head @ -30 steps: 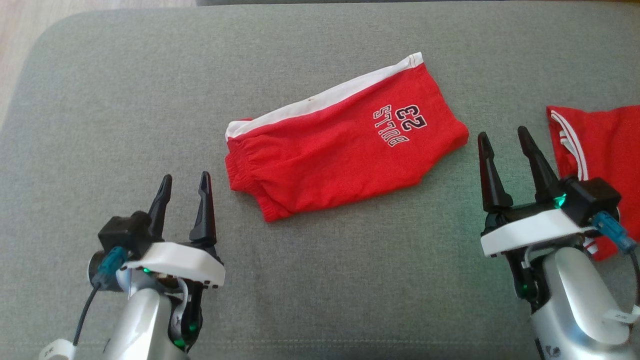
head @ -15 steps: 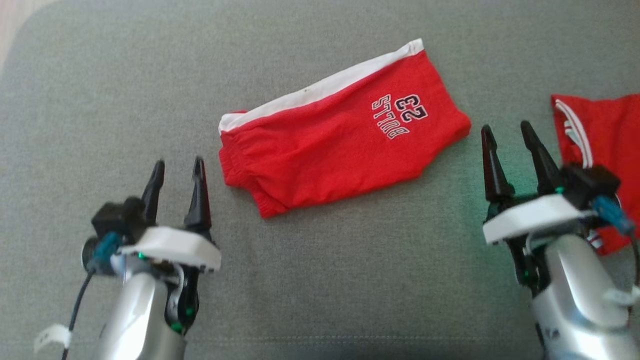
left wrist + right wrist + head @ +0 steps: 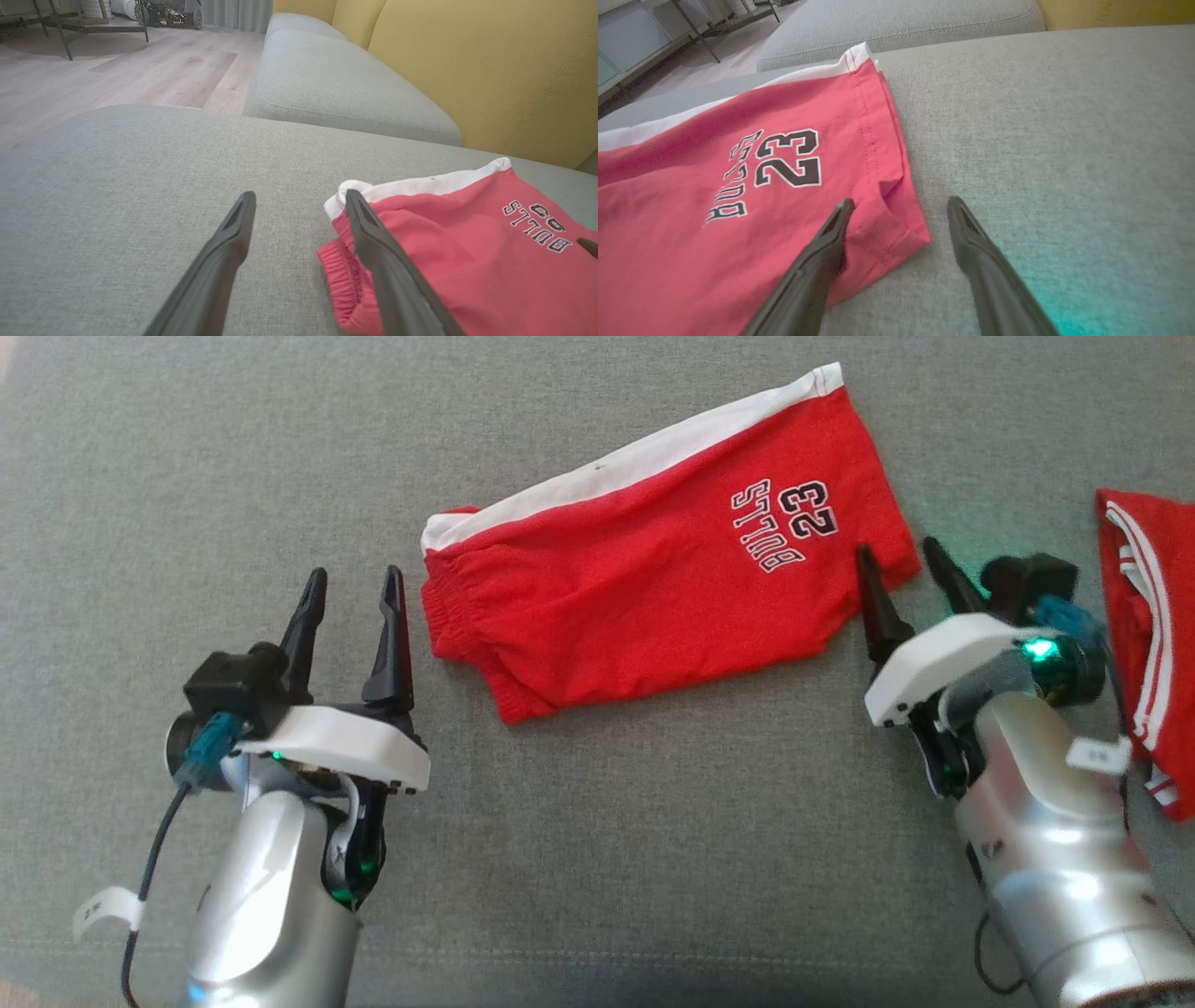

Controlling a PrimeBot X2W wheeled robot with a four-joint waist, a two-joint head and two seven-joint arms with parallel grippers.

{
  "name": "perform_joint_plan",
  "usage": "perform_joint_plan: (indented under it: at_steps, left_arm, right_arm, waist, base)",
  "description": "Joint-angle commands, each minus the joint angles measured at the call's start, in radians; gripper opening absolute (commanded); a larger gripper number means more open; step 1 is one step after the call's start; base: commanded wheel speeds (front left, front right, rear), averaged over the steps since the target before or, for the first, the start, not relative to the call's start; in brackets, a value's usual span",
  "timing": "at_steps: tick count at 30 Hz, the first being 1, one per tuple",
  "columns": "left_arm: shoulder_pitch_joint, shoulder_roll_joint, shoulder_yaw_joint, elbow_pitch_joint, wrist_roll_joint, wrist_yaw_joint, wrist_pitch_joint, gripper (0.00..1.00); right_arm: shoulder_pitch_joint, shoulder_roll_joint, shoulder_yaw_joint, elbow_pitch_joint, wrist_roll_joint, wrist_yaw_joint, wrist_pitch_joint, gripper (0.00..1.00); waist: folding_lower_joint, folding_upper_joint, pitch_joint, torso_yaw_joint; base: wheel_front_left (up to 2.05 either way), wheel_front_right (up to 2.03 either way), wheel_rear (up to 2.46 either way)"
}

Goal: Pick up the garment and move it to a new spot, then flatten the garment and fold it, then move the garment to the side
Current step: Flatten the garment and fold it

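Head view: shorts (image 3: 653,579) lie on the cushion (image 3: 187,476) between the open, empty left gripper (image 3: 357,581) and right gripper (image 3: 896,549).
Left wrist view: waistband (image 3: 334,266) sits off-centre, so centre on it before pinching.
Right wrist view: hem corner (image 3: 901,228) lies between the fingers, so close low.

Open cushion surface (image 3: 653,821) lies on the robot's side of the shorts (image 3: 653,579); a second red garment (image 3: 1153,616) crowds the right edge.
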State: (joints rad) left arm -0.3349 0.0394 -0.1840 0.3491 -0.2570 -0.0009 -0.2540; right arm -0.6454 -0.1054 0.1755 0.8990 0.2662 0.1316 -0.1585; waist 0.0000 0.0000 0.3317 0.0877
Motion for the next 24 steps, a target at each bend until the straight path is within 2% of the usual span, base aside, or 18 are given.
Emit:
perform_joint_plan:
  at_steps: [1, 2, 3, 9, 13, 19, 24]
  left_arm:
    - [-0.030, 0.012, 0.024, -0.025, 0.009, -0.002, -0.008, 1.00]
    - [-0.030, 0.012, 0.024, -0.024, 0.010, -0.002, -0.008, 1.00]
    - [-0.030, 0.012, 0.025, -0.023, 0.010, -0.002, -0.008, 1.00]
    - [-0.031, 0.012, 0.031, -0.023, 0.014, -0.002, -0.008, 1.00]
    - [-0.024, 0.012, 0.038, -0.026, 0.023, -0.002, -0.008, 1.00]
    - [0.000, 0.011, 0.048, -0.034, 0.025, -0.003, -0.008, 1.00]
    - [0.006, 0.011, 0.053, -0.031, 0.029, -0.005, -0.008, 1.00]
  right_arm:
    - [-0.025, 0.020, 0.031, 0.011, 0.009, -0.001, 0.030, 1.00]
    - [-0.033, 0.024, 0.039, 0.030, 0.016, -0.001, 0.042, 0.45]
    - [-0.039, 0.028, 0.044, 0.047, 0.025, -0.001, 0.052, 0.00]
    - [-0.049, 0.042, 0.076, 0.077, 0.076, -0.001, 0.055, 0.00]
    - [-0.026, 0.045, 0.102, 0.057, 0.114, -0.001, 0.005, 0.00]
    - [0.095, 0.042, 0.103, -0.013, 0.149, -0.001, -0.068, 0.00]
    - [0.225, 0.043, 0.051, -0.106, 0.165, -0.001, -0.092, 0.00]
  waist:
    - [0.0000, 0.0000, 0.000, -0.003]
    - [0.0000, 0.0000, 0.000, -0.004]
    - [0.0000, 0.0000, -0.001, -0.006]
    - [0.0000, 0.0000, -0.004, -0.016]
    - [0.0000, 0.0000, -0.009, -0.026]
    - [0.0000, 0.0000, -0.023, -0.043]
    - [0.0000, 0.0000, -0.030, -0.057]
  base:
    - [0.00, 0.00, 0.00]
    - [0.00, 0.00, 0.00]
    - [0.00, 0.00, 0.00]
    - [0.00, 0.00, 0.00]
    - [0.00, 0.00, 0.00]
    - [0.00, 0.00, 0.00]
    - [0.00, 0.00, 0.00]
